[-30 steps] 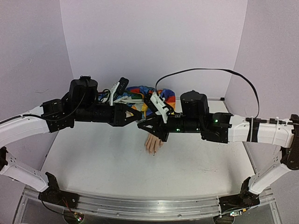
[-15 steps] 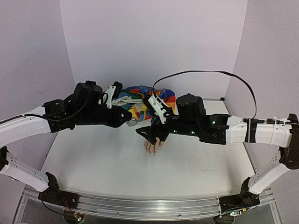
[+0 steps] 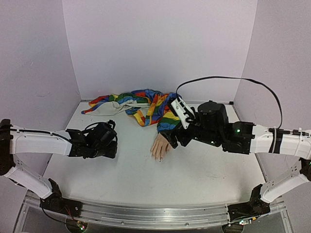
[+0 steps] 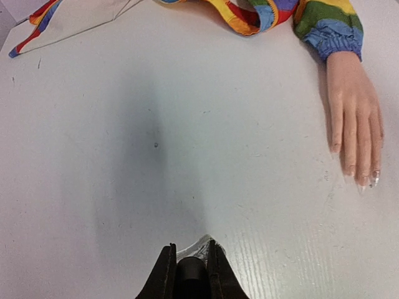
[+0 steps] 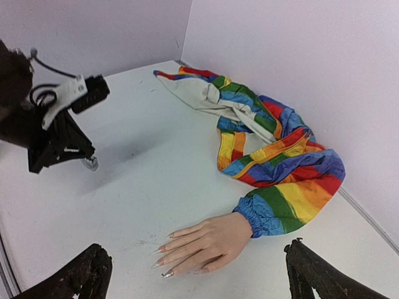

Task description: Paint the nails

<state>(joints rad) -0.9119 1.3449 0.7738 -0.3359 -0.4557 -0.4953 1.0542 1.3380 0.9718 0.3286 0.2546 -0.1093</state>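
Nails [image 4: 365, 181] now uncovered, left gripper [image 4: 188, 253] away

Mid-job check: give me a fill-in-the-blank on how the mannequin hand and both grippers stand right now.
1. The mannequin hand lies palm ___ on the table.
2. The right gripper hangs over the hand with its fingers wide ___.
3. The left gripper, low over the table, is ___ on a small bottle.
4. The nails point toward the table's ___ edge, where the arms are bolted.

Missing words: down; open; shut; near
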